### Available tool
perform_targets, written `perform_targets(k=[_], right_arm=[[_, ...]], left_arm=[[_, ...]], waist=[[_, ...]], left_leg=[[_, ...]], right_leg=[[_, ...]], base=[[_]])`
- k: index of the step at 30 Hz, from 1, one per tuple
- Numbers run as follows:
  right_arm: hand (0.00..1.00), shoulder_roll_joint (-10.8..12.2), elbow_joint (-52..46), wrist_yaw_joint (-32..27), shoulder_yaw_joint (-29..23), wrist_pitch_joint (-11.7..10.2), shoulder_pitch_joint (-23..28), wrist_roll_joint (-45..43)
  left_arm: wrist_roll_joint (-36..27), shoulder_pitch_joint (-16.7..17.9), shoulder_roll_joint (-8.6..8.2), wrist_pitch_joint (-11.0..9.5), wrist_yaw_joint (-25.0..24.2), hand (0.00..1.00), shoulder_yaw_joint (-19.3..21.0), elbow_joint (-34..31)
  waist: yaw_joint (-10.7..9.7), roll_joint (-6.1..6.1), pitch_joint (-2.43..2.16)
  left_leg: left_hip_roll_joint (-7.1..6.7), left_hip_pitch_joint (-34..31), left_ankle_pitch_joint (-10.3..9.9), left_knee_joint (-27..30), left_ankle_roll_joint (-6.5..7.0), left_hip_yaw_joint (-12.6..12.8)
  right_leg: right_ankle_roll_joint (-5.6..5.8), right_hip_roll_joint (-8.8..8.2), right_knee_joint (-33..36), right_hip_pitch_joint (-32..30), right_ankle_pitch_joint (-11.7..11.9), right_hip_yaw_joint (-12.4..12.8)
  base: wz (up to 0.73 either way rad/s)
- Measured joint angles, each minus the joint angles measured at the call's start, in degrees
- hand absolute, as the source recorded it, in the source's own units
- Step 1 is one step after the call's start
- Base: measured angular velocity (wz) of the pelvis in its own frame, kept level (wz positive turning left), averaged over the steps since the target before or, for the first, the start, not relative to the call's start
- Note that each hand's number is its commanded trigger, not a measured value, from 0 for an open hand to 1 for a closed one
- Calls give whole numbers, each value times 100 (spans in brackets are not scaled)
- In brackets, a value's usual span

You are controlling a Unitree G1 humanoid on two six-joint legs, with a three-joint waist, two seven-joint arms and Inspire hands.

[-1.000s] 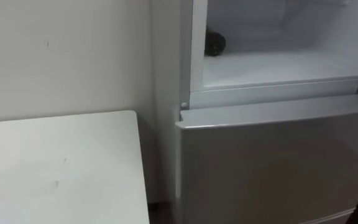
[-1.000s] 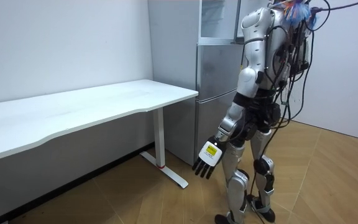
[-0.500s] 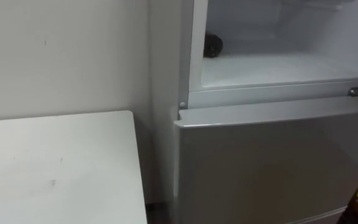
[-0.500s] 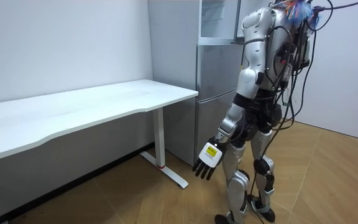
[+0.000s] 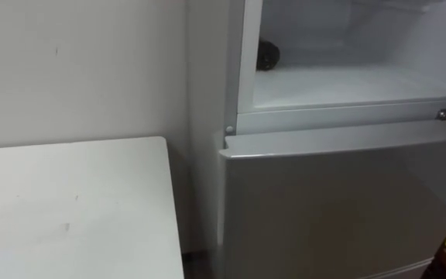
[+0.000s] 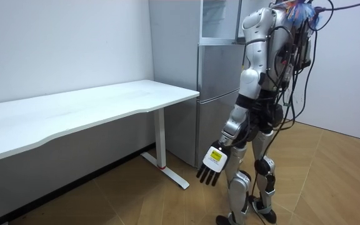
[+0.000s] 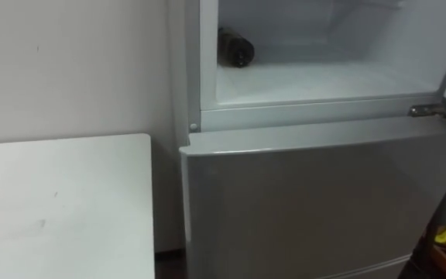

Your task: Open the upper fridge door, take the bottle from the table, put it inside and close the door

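A dark, rounded bottle [image 7: 235, 47] is lying on its side at the left back of the tall silver fridge's [image 7: 300, 201] open upper compartment; the left hand [image 6: 211, 167] is hanging beside the robot's leg, fingers straight and empty, well below the bottle.

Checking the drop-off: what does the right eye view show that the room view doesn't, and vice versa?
Right eye view: a dark bottle lying on its side at the left of the open upper compartment. Room view: the robot standing at the fridge, its left hand hanging open, holding nothing. Both: the fridge and the white table beside it.
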Motion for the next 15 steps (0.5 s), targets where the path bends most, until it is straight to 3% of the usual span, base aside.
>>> perform_targets(k=[4,15], right_arm=[[0,40,-129,154,1,205,1,-82],[0,106,-255,307,148,481,1,-928]], left_arm=[[32,-5,-7,2,-23,0,135,82],[44,-10,-127,3,-70,0,209,149]], waist=[[0,-9,5],[-6,-89,51]], left_leg=[[-2,1,2,1,2,4],[-8,29,3,1,2,71]], right_leg=[[6,-3,1,-1,-4,7],[6,-5,-14,-23,-32,95]], base=[[0],[-4]])
